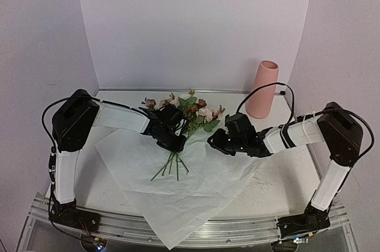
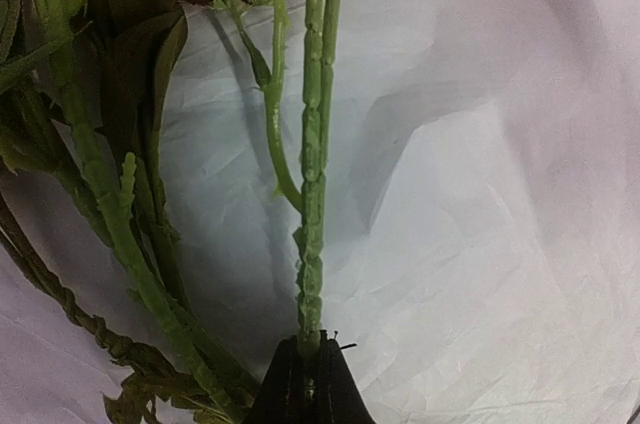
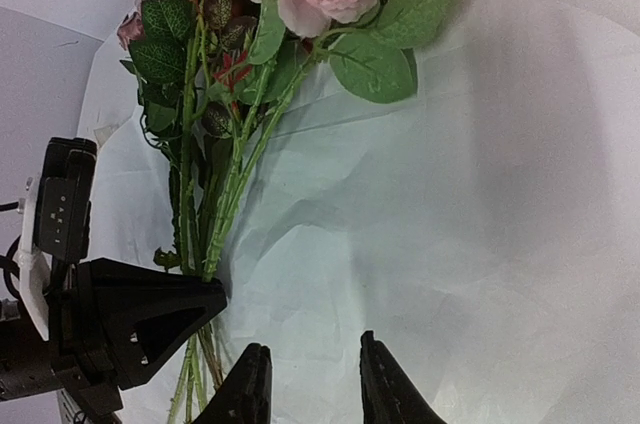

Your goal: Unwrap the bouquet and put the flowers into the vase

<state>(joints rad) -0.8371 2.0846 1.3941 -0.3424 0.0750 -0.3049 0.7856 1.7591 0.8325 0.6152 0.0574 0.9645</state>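
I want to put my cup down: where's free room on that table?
Bare table between the paper and the right arm; the paper's near half too. Crowded in the middle: flowers, left gripper, right gripper.

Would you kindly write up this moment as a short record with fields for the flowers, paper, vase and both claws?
flowers: lying on the paper, heads toward the back wall
paper: spread out flat under the flowers
vase: upright at back right, no flowers in it
left claw: shut on one green stem
right claw: open above the paper, holding nothing
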